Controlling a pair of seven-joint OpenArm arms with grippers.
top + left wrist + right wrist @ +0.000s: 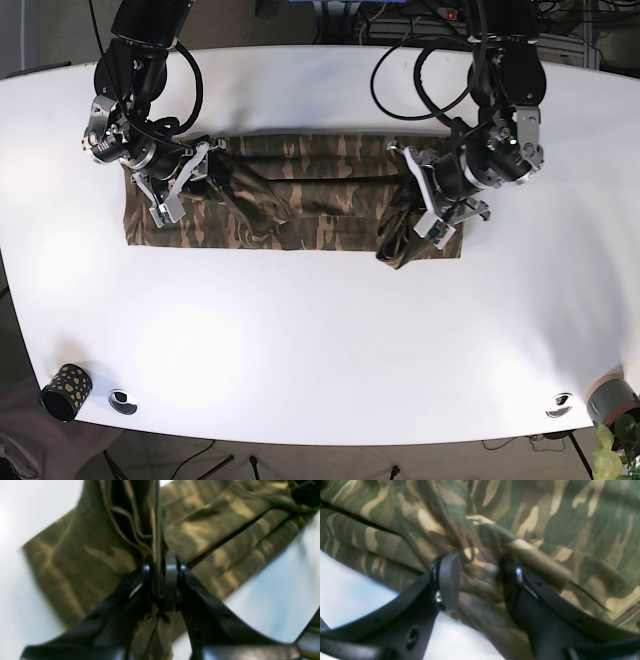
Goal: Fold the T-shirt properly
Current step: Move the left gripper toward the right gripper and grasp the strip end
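Note:
The camouflage T-shirt (pixel 300 200) lies folded into a long strip across the white table (pixel 320 330). My left gripper (pixel 412 195) is over the strip's right end. In the left wrist view it (pixel 160 580) is shut on a pinched fold of the shirt (pixel 225 517) and lifts it, so cloth hangs bunched below. My right gripper (pixel 200 170) is over the strip's left part. In the right wrist view it (pixel 480 580) has its jaws apart, straddling a raised bunch of the shirt (pixel 545 510).
A dark dotted cup (pixel 65 388) and a small round object (pixel 124 401) stand at the front left edge. Another small round object (pixel 560 405) and a grey cup (pixel 612 398) are at the front right. Cables hang at the back edge.

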